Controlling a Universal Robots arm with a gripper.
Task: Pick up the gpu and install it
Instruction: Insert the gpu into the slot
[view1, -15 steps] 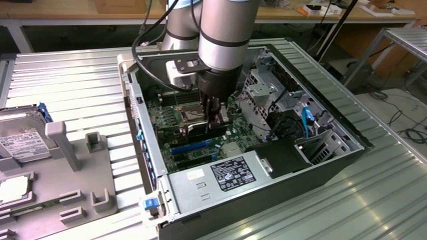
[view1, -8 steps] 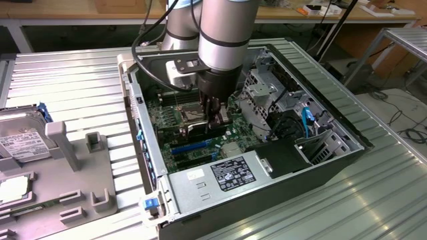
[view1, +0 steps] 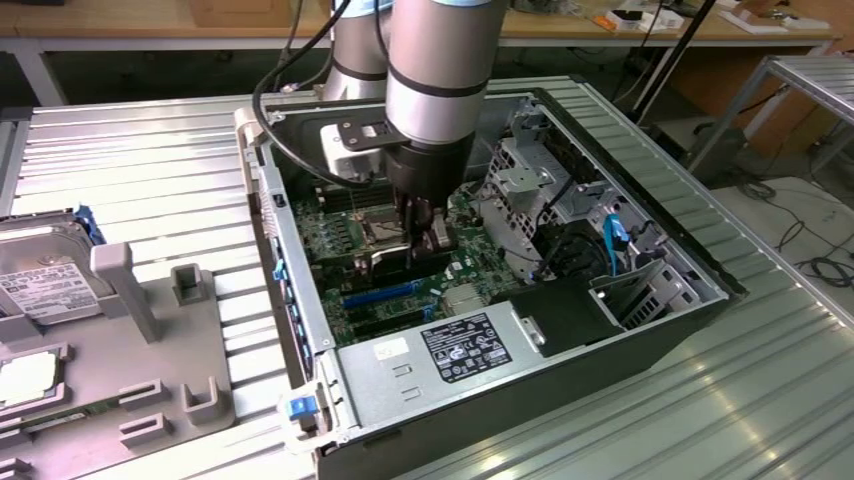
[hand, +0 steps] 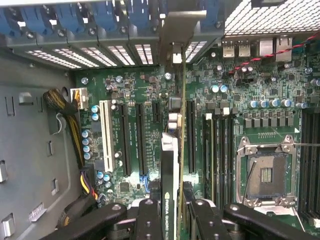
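Inside the open computer case (view1: 534, 398) | jaws clamped on the graphics card (hand: 170, 165), held edge-on over the motherboard (hand: 150, 85) slots | step: seating, seemingly unfinished | needs: edge square to slot, bracket into rear gap

**Legible Markings Inside and Beside the Open Computer Case**

Wrist view: white lettering reading "NVIDIA QUADRO" runs lengthwise along the black cooler face of the gpu (hand: 169, 200); the characters that follow it are too small to read. Exterior view: the power supply label (view1: 466, 348), near the gpu inside the case, carries dense print and marks that cannot be read. The hard drive label (view1: 38, 290), well apart from the gpu, is likewise illegible.
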